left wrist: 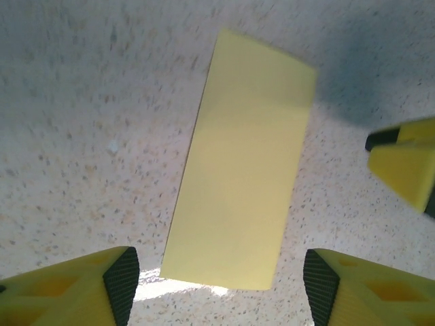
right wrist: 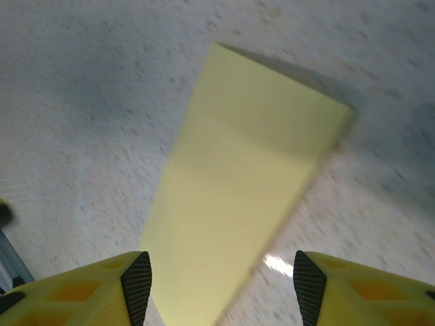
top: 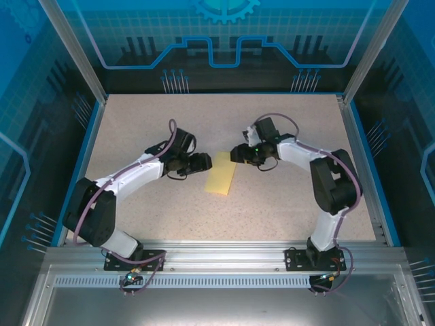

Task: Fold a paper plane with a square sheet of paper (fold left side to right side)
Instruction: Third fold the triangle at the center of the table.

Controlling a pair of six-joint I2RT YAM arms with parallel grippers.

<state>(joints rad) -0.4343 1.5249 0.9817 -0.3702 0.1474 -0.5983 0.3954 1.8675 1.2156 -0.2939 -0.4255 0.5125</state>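
Speckled beige table (top: 285,204) inside a blue-lit enclosure: the square sheet of paper (top: 221,178), now a narrow yellow rectangle, lies flat near centre, btwn the two arms. Left gripper (top: 202,163) sits just beside its left edge, jaws spread, nothing pinched; right gripper (top: 236,155) is at the far right corner, likewise spread w/ nothing held. Wrist cams show the sheet lying between each claw's yellow fingers (left wrist: 75,292).

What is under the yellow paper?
The yellow paper lies flat on the speckled table, so the table is under it. The patch right beneath the paper is covered, so I cannot see if anything thin hides there.
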